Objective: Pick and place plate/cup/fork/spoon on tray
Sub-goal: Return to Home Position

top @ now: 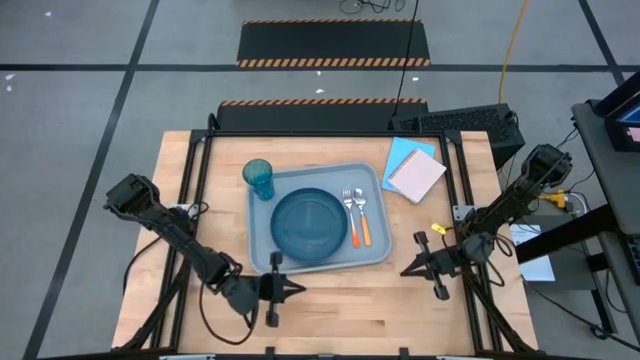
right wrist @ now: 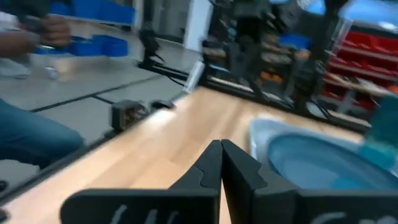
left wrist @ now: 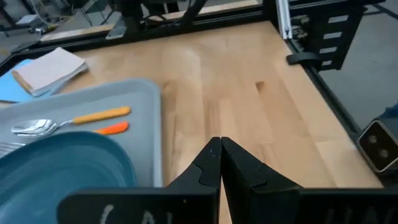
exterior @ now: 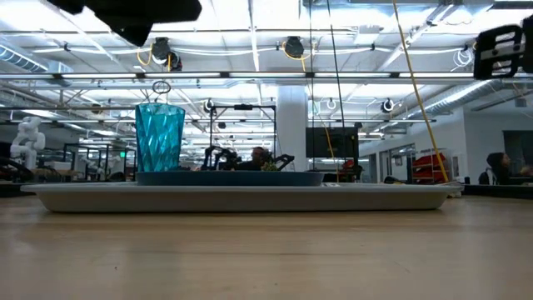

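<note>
Judging from how things lie, the placing looks done and only the retreat is left. In the high view the tray sits at the centre of the frame. The plate fills its middle and the cup stands upright in its upper-left corner. The fork and the spoon lie side by side just right of the plate.

The left gripper hangs just below the tray's lower edge, its fingers pressed together on nothing. The right gripper, beside the tray's lower-right corner, is likewise closed and empty.

The main danger is closeness. If either arm sinks to the tray's height and swings sideways, a finger or wrist could catch the raised rim and shove the tray. A jolt like that would threaten the cup first, since it is tall, narrow and light and would likely tip. The cutlery lies loose and could slide under the plate's rim or skate off line.

A person's hand shows in the upper left of the right wrist view, beyond the table, so a wide sweep by that arm would be unwise.
</note>
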{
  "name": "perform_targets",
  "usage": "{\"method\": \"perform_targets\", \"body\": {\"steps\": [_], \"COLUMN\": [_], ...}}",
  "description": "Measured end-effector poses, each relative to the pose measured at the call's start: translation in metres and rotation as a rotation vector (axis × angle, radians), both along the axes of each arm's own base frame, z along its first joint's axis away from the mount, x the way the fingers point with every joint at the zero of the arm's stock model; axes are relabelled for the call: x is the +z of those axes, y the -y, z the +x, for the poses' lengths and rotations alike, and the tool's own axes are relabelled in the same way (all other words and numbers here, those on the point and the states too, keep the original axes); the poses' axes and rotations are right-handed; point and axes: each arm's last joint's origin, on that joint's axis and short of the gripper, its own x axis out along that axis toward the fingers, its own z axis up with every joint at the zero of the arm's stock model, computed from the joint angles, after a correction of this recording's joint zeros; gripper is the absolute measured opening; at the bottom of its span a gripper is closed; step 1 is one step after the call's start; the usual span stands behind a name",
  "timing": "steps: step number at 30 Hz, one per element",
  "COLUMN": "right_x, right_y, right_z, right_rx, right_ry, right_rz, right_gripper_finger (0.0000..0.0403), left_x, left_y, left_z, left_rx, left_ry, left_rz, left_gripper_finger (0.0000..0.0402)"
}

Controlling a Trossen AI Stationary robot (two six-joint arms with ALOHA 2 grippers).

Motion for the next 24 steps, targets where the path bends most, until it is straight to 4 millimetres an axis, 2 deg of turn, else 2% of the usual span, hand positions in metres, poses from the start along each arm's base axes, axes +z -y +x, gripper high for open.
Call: {"method": "perform_targets", "body": {"steps": [5,13,18,24], "right_x": [0.005,0.004,0.002,-0.001], "right_y": [0.004,0.012,0.012,0.012], "right_z": [0.005,0.013,0.013,0.013], "right_rx": [0.071,0.055,0.055,0.055], "right_ry": [0.051,0.055,0.038,0.017], "right_rz": [-0.006,-0.029,-0.034,-0.056], "right_gripper_finger": [0.0,0.0,0.0,0.0], "left_x": [-0.006,-0.029,-0.035,-0.04], "left_y": [-0.007,-0.043,-0.053,-0.065], "left_z": [0.0,-0.005,-0.024,-0.056], "left_rx": [-0.01,-0.06,-0.077,-0.165], "left_ry": [0.036,0.094,0.117,0.201], "left_rz": [0.028,-0.083,-0.105,-0.096], "left_gripper_finger": [0.001,0.001,0.001,0.001]}}
